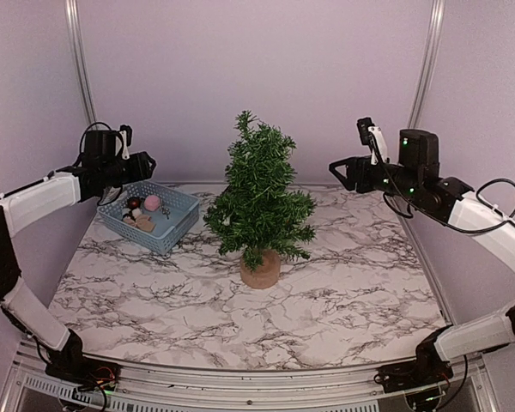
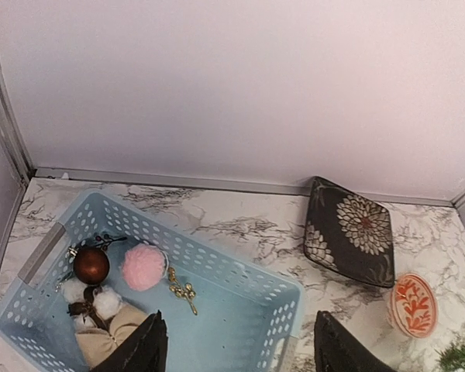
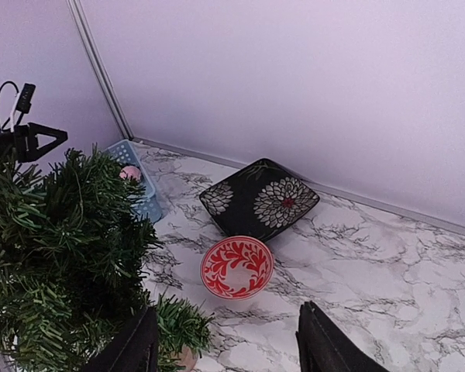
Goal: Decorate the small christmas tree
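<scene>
Left wrist view: the left end effector point(image 2: 240, 337) gapes wide and empty above the pale blue perforated plastic basket point(image 2: 217, 260), likely poised to choose among the ornaments point(image 2: 143, 266). The right end effector point(image 3: 226, 337), equally wide and empty, waits beside the small christmas tree point(image 1: 259, 202), which stands mid-table point(image 1: 343, 300).

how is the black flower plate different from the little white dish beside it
The black plate is square with pale flower prints; the white dish is round with a red leafy pattern. The black plate is clearly larger than the white dish. Both lie empty on the marble table.
</scene>
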Robot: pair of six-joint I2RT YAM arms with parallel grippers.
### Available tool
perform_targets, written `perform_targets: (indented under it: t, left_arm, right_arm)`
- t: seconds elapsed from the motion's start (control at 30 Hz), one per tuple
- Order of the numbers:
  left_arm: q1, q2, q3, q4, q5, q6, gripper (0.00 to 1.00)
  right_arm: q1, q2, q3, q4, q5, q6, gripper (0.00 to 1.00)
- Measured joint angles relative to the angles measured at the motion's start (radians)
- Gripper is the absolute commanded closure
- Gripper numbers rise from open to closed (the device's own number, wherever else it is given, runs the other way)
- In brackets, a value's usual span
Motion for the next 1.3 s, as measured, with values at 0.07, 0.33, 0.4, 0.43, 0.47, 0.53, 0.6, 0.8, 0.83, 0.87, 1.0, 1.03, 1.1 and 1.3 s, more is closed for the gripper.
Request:
perform_targets:
  t: [0.07,0.33,0.4,0.43,0.47,0.53,0.6,0.8,0.83,0.87,1.0,1.03,1.1,1.3]
  left_arm:
    - [0.019,0.114,0.100,-0.042,-0.012,0.011,0.38]
    - [0.085,0.500,0.378,-0.189,-0.029,0.068,0.43]
    - [0.094,0.556,0.415,-0.215,-0.031,0.078,0.43]
    - [0.098,0.579,0.433,-0.225,-0.036,0.085,0.43]
    - [0.101,0.600,0.451,-0.233,-0.042,0.093,0.43]
    - [0.107,0.628,0.477,-0.245,-0.054,0.105,0.43]
    - [0.114,0.655,0.507,-0.250,-0.061,0.119,0.43]
    - [0.128,0.722,0.583,-0.258,-0.057,0.146,0.43]
    - [0.130,0.733,0.594,-0.260,-0.053,0.149,0.43]
    - [0.131,0.749,0.610,-0.261,-0.046,0.153,0.43]
    - [0.132,0.800,0.648,-0.266,-0.017,0.157,0.43]
    - [0.132,0.811,0.655,-0.268,-0.014,0.157,0.43]
    - [0.132,0.835,0.669,-0.273,-0.008,0.157,0.44]
    - [0.133,0.887,0.727,-0.309,0.006,0.161,0.47]
  right_arm:
    - [-0.014,0.001,0.000,0.005,-0.019,-0.001,0.40]
    - [-0.036,0.027,-0.004,0.017,-0.058,-0.013,0.40]
    - [-0.037,0.038,-0.004,0.019,-0.065,-0.016,0.40]
    - [-0.039,0.045,-0.004,0.019,-0.070,-0.016,0.40]
    - [-0.040,0.051,-0.004,0.019,-0.073,-0.017,0.40]
    - [-0.040,0.067,-0.004,0.020,-0.079,-0.017,0.40]
    - [-0.040,0.082,-0.004,0.021,-0.085,-0.017,0.40]
    - [-0.042,0.122,-0.004,0.027,-0.100,-0.018,0.40]
    - [-0.043,0.126,-0.004,0.027,-0.101,-0.018,0.40]
    - [-0.043,0.132,-0.003,0.027,-0.103,-0.019,0.40]
    - [-0.045,0.145,-0.003,0.027,-0.104,-0.020,0.40]
    - [-0.045,0.148,-0.003,0.027,-0.105,-0.020,0.40]
    - [-0.045,0.153,-0.003,0.027,-0.106,-0.020,0.40]
    - [-0.046,0.159,-0.002,0.028,-0.114,-0.020,0.40]
